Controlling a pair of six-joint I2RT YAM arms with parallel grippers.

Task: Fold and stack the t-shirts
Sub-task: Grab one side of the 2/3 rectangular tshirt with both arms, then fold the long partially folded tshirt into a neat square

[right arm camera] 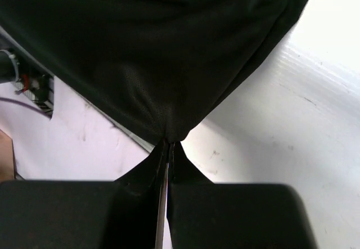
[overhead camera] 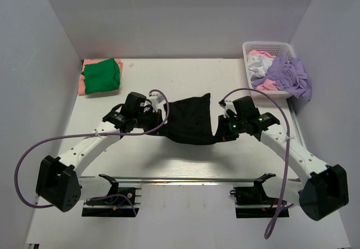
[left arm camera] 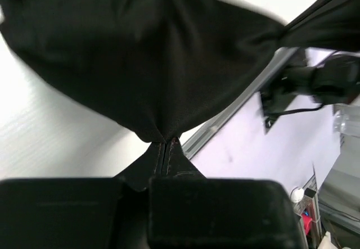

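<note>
A black t-shirt [overhead camera: 191,120] hangs stretched between my two grippers over the middle of the table. My left gripper [overhead camera: 163,114] is shut on its left edge, and in the left wrist view the cloth [left arm camera: 140,52] fans out from the pinched fingertips of the left gripper [left arm camera: 166,142]. My right gripper [overhead camera: 220,126] is shut on the right edge; the black t-shirt [right arm camera: 152,46] spreads up from the right gripper [right arm camera: 170,143]. A folded green t-shirt [overhead camera: 103,75] lies on a salmon-pink one [overhead camera: 82,84] at the back left.
A white lattice basket [overhead camera: 251,48] stands at the back right with lavender [overhead camera: 289,73], white [overhead camera: 257,64] and pale pink [overhead camera: 260,53] t-shirts in it, the lavender one spilling over the rim. A metal rail [overhead camera: 185,179] runs along the near edge between the arm bases.
</note>
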